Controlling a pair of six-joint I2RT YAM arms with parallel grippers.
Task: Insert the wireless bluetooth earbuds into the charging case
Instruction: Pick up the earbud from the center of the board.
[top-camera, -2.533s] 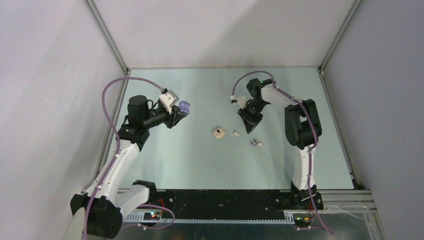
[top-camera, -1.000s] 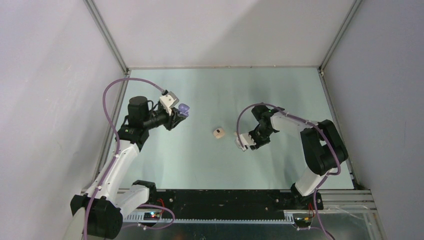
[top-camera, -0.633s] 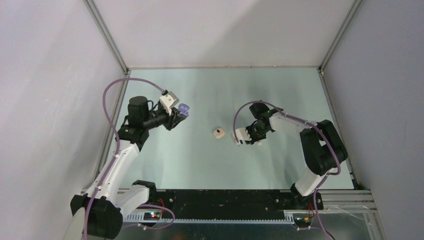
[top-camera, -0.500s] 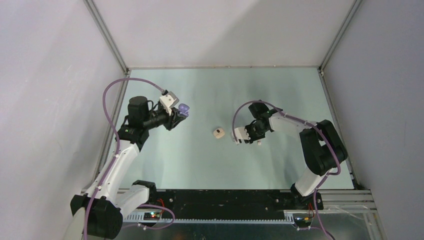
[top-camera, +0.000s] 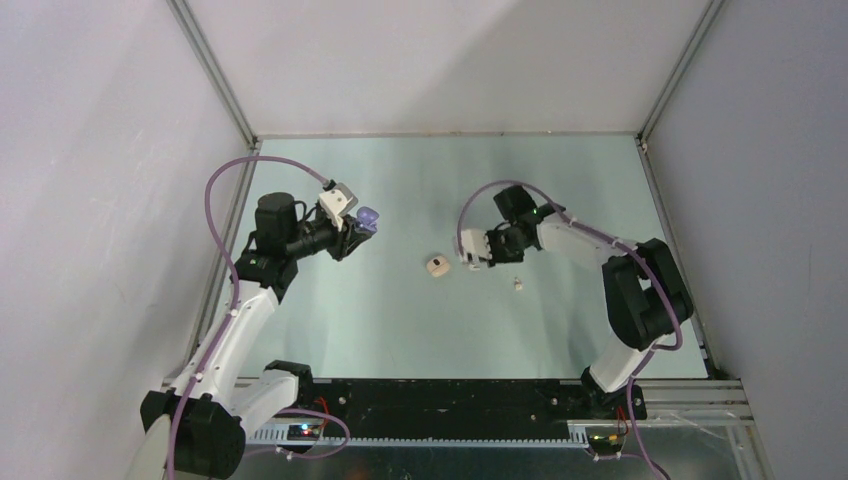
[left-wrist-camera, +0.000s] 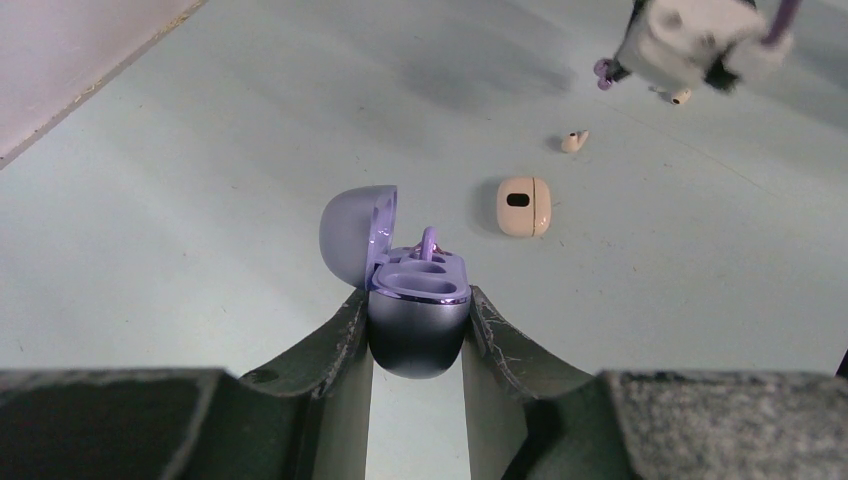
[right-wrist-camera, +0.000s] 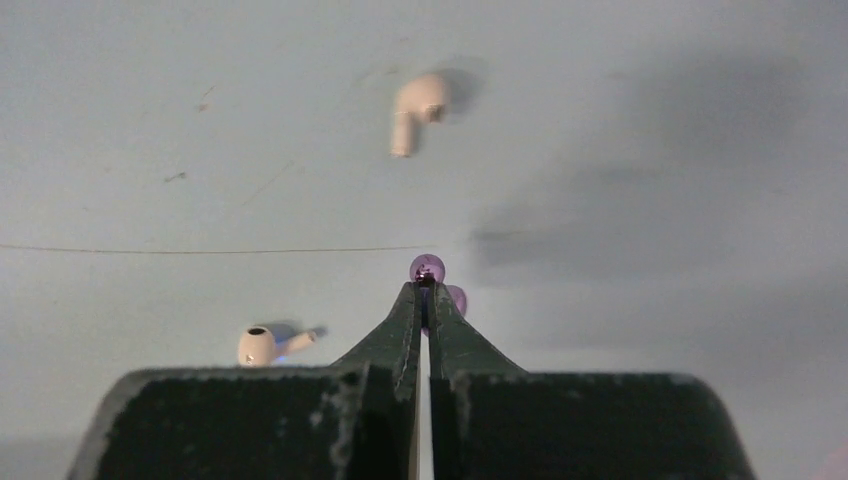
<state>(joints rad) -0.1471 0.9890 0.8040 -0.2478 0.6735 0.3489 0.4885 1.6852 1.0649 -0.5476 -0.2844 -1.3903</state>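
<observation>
Pinching a purple earbud (right-wrist-camera: 427, 268) at the very tips, my right pincer (right-wrist-camera: 424, 290) is pressed together on it and appears to hang clear of the counter (right-wrist-camera: 650, 120). My left pincer (left-wrist-camera: 417, 300) clamps the purple charging case (left-wrist-camera: 418, 345) by its lower shell. The lid (left-wrist-camera: 352, 232) is swung open and the sockets face up. A seated earbud (left-wrist-camera: 428, 243), also purple, appears to stand in one socket with its stem up. The other socket looks vacant, though the view is too small to confirm it.

In the overhead view the two pincers are well apart. A cream case (top-camera: 437, 265) lies on the counter between them. Two white earbuds (right-wrist-camera: 415, 110) (right-wrist-camera: 265, 345) lie loose on the counter below my right pincer.

Step in hand, as I judge it: transfer of the held earbud to the open case.

The next move calls for:
1. Bringing the right pincer across to the left one, passing above the cream case.
2. Aligning the earbud over the vacant socket, stem matched to the recess.
3. Lowering until it seats, and only then spreading the fingers.

The grip is at the fingertips only, so the earbud may rotate or slip.
</observation>
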